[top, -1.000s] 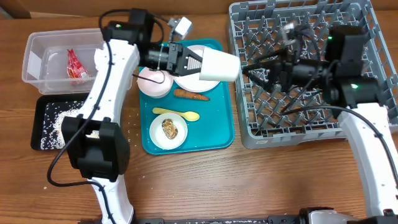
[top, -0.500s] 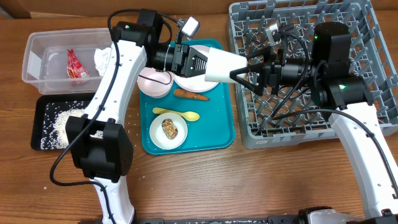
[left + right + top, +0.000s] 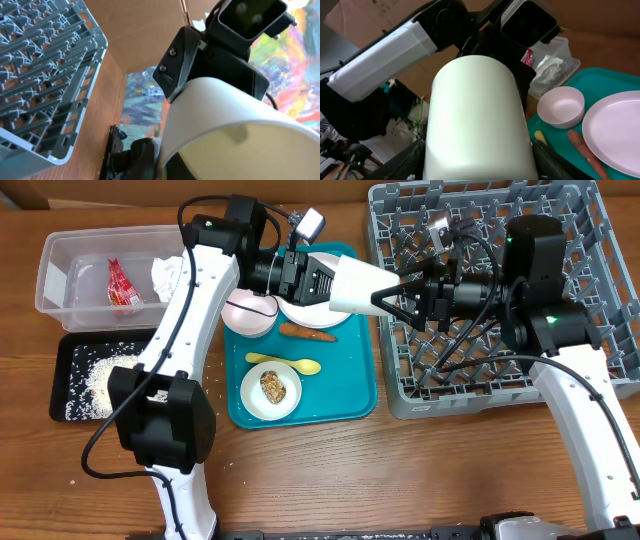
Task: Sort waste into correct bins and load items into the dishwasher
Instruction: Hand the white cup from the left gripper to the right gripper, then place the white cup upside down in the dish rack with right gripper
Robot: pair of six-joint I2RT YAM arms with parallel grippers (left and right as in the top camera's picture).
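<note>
Smooth, tapered white cup lying sideways

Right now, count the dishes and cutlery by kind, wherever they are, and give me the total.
plate: 1
bowls: 2
cup: 1
spoon: 1
Total: 5

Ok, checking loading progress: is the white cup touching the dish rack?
Apart. Left wrist view shows the white cup clear of the dish rack, a wide gap between.
</note>
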